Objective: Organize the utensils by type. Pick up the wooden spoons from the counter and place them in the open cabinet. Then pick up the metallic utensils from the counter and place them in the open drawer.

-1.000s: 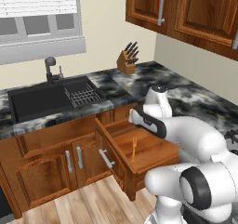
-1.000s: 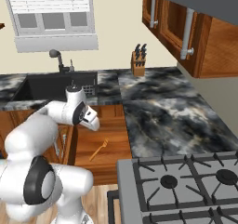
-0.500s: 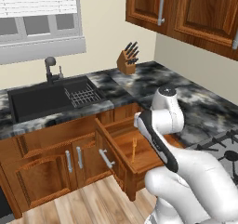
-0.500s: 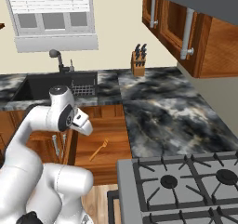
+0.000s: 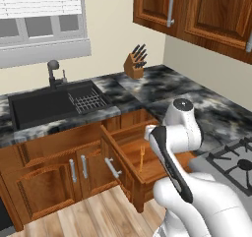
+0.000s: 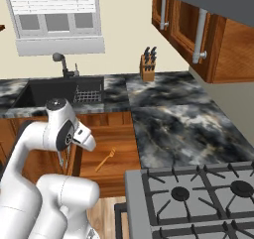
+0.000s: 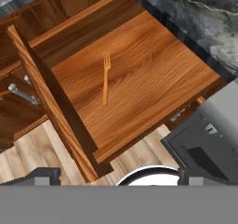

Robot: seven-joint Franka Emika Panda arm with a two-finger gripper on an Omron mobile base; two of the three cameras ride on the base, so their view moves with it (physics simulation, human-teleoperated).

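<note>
Having swung further back toward the base since a second ago, with the white arm's elbow now sitting slightly lower in both base views; wooden fork (image 7: 105, 77) lying unchanged on the drawer floor.

Starting at the left: sink (image 5: 47, 106) sitting dark in the counter (image 6: 173, 119), dish rack (image 5: 87, 101) resting at its right end, faucet (image 5: 52, 70) standing behind. Moving right: drawer hanging fully pulled out below the counter edge, silver bar handle (image 7: 21, 94) showing on its front, side walls standing upright, lots of bare light wood lying free around the fork. Fork lying flat near the drawer's middle, tines pointing toward the back wall, touching no wall. Further right: knife block (image 6: 147, 67) standing against the wall, marble running bare to the stove (image 6: 198, 193) at the far right.

Looking down from well above the drawer in the hand view; fingertips not distinguishable there, so cannot tell whether spread or closed; nothing seen gripped
</note>
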